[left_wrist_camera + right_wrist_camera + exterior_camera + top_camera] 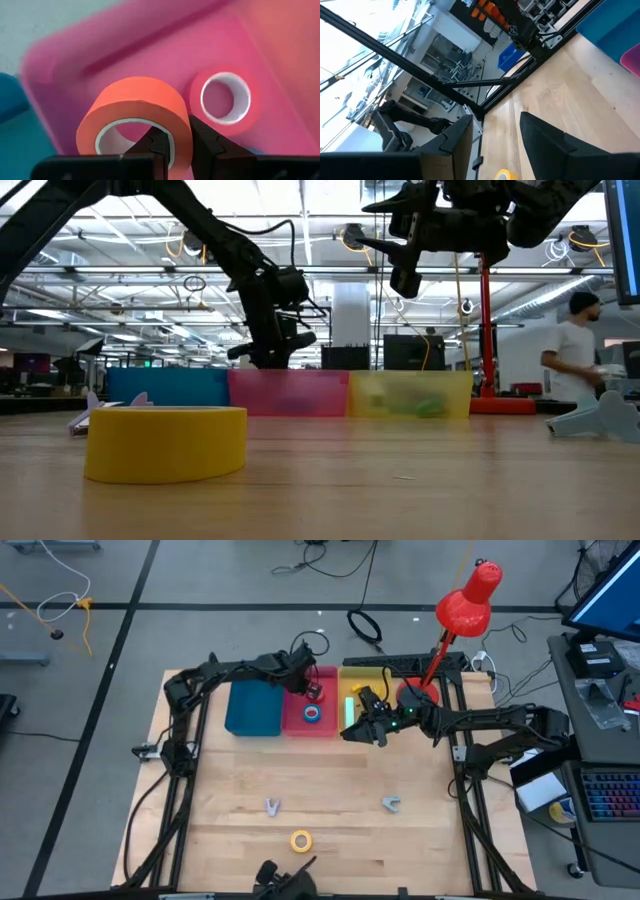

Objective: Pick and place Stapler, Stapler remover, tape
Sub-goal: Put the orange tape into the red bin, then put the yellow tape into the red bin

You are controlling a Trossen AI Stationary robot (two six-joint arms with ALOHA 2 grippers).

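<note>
My left gripper [308,688] is over the pink bin [325,728], shut on an orange-red tape roll [137,107]. A red roll [225,100] and a blue roll [312,713] lie flat on the bin's floor. A yellow roll [301,839] lies flat on the table near its near edge, large in the low view [165,442]. Two silvery clawed staple removers [272,805] [390,803] rest on the wood. A green thing [348,710], maybe the stapler, lies in the yellow bin [372,675]. My right gripper [495,122] is open and raised at that bin's near edge [355,730]. My left gripper pinches the orange-red roll's wall [182,125] on the side nearest the wrist. One finger [155,145] is inside the pale core hole and the other [207,142] is outside. The fingers come from above, pointing down. The roll hangs at them over the pink bin's floor.
A blue bin [252,708] stands left of the pink one, and the three bins form a row along the far side. A red lamp [465,605] rises at the far right corner. A person [575,355] is in the room beyond. Bare wood lies between the bins and the yellow roll.
</note>
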